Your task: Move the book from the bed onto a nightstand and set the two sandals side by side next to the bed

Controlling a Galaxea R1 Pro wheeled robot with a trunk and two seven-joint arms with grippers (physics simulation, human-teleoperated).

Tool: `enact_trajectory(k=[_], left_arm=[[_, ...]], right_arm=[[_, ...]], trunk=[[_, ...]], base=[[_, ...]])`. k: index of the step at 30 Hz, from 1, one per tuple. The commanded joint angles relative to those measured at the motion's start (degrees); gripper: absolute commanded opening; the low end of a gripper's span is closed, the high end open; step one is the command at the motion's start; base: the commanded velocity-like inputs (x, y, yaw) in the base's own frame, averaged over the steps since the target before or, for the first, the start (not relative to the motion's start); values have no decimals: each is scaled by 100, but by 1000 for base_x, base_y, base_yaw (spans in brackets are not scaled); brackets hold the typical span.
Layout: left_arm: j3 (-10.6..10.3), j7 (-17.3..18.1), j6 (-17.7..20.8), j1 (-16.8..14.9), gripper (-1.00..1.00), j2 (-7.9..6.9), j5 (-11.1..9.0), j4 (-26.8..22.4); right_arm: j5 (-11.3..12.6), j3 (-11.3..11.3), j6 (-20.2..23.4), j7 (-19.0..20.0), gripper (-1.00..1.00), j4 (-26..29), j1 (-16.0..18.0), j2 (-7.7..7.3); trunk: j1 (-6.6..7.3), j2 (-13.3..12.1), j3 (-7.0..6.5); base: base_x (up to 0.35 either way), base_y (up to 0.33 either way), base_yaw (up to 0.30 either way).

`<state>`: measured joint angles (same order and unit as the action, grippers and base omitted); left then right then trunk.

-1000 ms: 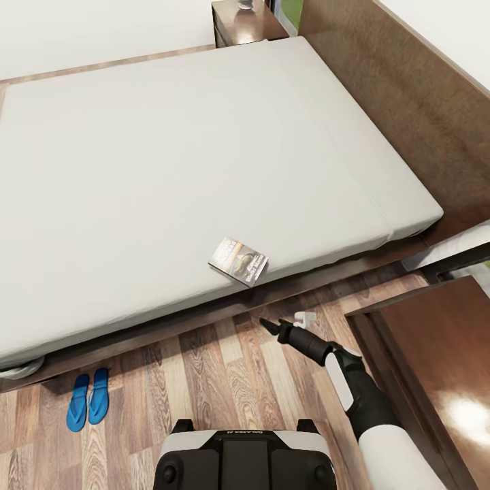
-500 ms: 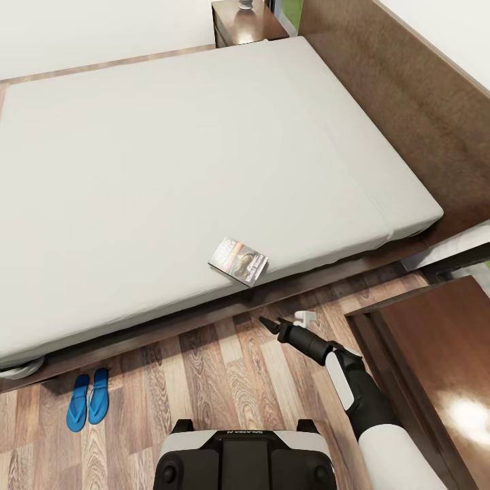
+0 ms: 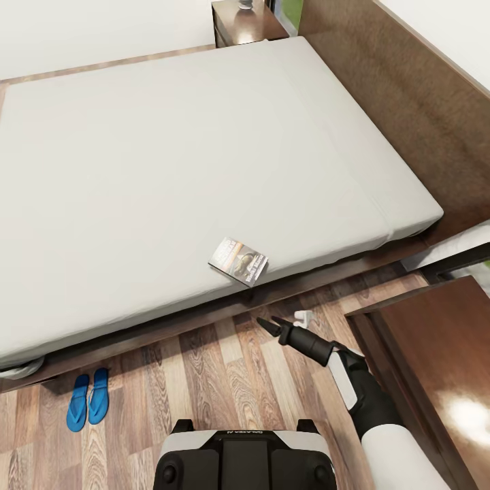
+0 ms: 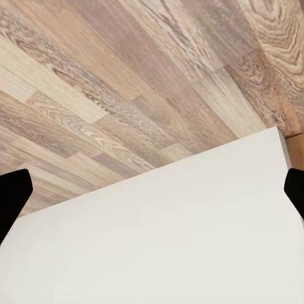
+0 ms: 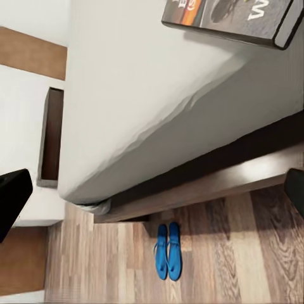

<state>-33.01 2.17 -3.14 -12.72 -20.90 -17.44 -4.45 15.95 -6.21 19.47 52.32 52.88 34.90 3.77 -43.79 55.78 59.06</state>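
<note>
A small pale grey ornament is sitting on a far cabinet top, and green grass is showing just beside it.

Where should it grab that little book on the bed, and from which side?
Probably by the corner nearest the floor. The book lies flat at the mattress edge of the bed, that corner seeming to poke slightly past it. The open right end effector, just below it, could likely close over cover and underside there.
</note>
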Motion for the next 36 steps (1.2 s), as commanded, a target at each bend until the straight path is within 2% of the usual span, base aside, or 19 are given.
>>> enact_trajectory(k=[1,8,12,17,22,28,36], left_arm=[[-46,20,-16,-2,100,-2,-60,4],[-41,20,-12,-2,100,-2,-63,7],[-35,20,-12,-2,100,-3,-61,11],[-33,18,-12,-2,100,-6,-59,13],[-37,8,-7,-2,100,-3,-58,14],[-33,4,-4,-2,100,-4,-58,14],[-31,3,-3,-2,100,-8,-58,14]], right_arm=[[26,-22,53,104,100,-2,2,-6],[29,-40,62,440,100,-5,0,-103],[30,-76,74,759,100,-7,0,-174],[28,-349,310,1144,100,-20,0,-267],[24,-642,494,1337,100,-28,0,-314],[28,-769,549,1470,100,-38,0,-442],[36,-959,569,1946,100,-307,3,-633]], trunk=[[-1,3,2],[-1,3,2],[-1,3,2],[-1,3,2],[-1,3,2],[-1,3,2],[-1,3,2]], base=[[0,0,0],[0,0,0],[0,0,0],[0,0,0],[0,0,0],[0,0,0],[0,0,0]])
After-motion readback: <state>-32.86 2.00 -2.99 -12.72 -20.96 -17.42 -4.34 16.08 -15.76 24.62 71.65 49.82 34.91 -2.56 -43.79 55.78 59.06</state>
